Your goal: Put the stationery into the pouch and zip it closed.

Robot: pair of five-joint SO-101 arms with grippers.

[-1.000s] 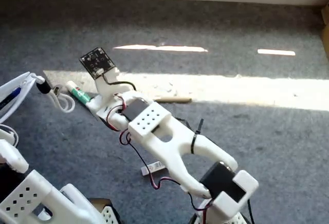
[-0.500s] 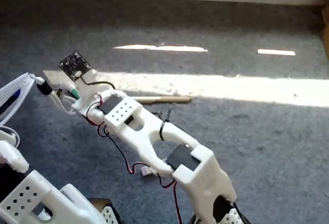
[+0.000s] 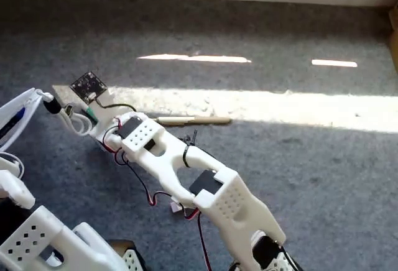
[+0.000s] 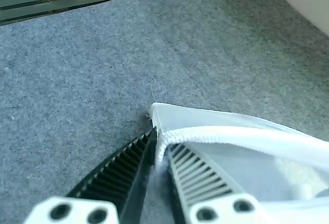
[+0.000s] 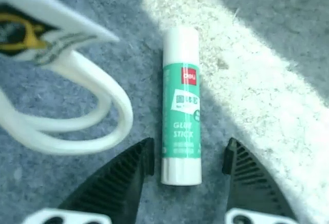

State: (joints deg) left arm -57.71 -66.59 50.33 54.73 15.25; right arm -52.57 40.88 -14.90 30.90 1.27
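Stretching out toward 10 o'clock over the last second, the white 3D-printed right arm (image 3: 186,165) now lies lower and longer across the grey carpet (image 3: 298,178). Its wrist camera board has slid toward 9 o'clock.

The right gripper (image 5: 189,147) sits over the green-and-white glue stick (image 5: 181,106) with its black ribbed jaws spread apart. One jaw stands on each side of the stick's base end, and neither touches it. The glue stick lies flat on the carpet at the edge of a bright band of sunlight (image 3: 280,106). In the high view a sliver of its green body (image 3: 91,115) shows at about 9 o'clock, just beyond the arm's wrist.

Just beside the glue stick lies a white cord loop (image 5: 77,111). It hangs from the white fabric pouch (image 3: 18,112), which sits at the far 9 o'clock edge of the table view.

The left gripper (image 4: 157,131) has its jaws pinched together on the corner of that pouch (image 4: 247,142), at the end of its zip seam, holding the fabric clear of the carpet.

A slim pale wooden stick (image 3: 193,120) lies flat near the middle of the view, at 3 o'clock from the glue stick and well apart from it.
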